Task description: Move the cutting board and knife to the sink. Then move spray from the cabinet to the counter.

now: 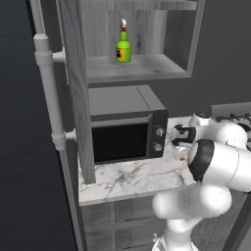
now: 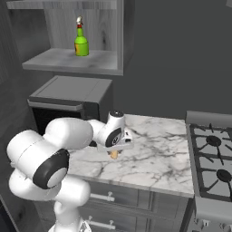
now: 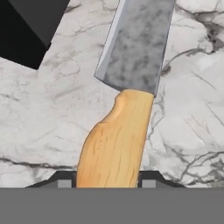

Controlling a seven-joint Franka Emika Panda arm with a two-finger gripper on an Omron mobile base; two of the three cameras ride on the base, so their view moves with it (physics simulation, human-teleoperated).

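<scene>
Stood tall at the left: grey cabinet (image 1: 78, 98), spray (image 1: 123, 46) upright in its open niche. Sat below on the marble counter (image 2: 154, 154): black microwave (image 1: 125, 130). Flanked on the right by stove burners (image 2: 213, 158). Hung low over the marble: gripper (image 3: 108, 183), jaws part-closed on both sides of the knife (image 3: 124, 109) handle, blade pointing away.

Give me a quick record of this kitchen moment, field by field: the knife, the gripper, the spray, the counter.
knife: wooden handle between the fingers, grey blade pointing away over the marble
gripper: closed on the knife handle, low over the counter beside the microwave
spray: upright on the open cabinet shelf above the microwave
counter: white marble, stove at its right end
</scene>
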